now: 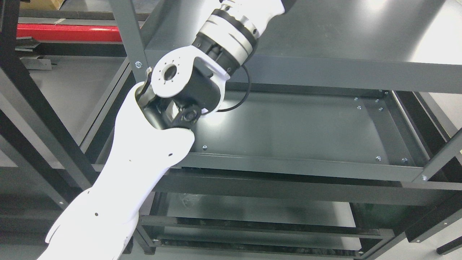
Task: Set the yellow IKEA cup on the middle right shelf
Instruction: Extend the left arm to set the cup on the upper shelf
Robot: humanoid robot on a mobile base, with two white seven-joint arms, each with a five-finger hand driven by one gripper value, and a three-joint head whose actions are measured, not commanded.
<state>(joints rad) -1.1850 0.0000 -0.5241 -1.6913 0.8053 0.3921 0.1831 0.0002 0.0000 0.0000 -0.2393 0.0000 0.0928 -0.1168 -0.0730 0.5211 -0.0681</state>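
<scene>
Head view shows the left arm [144, 144] rising from seven o'clock and bending at the elbow toward twelve o'clock, where its hand leaves the picture, so I cannot tell whether it is clenched, released or grasping anything. No yellow cup shows anywhere, and the middle shelf [306, 164] lies bare at three o'clock from the elbow. My call: to place well, bring the hand in over the upper shelf [325, 72] and keep the cup upright.

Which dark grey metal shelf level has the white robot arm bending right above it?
The recessed middle shelf tray, under the arm's elbow joint; the forearm crosses over the top shelf and the lower shelf lies clear.
</scene>
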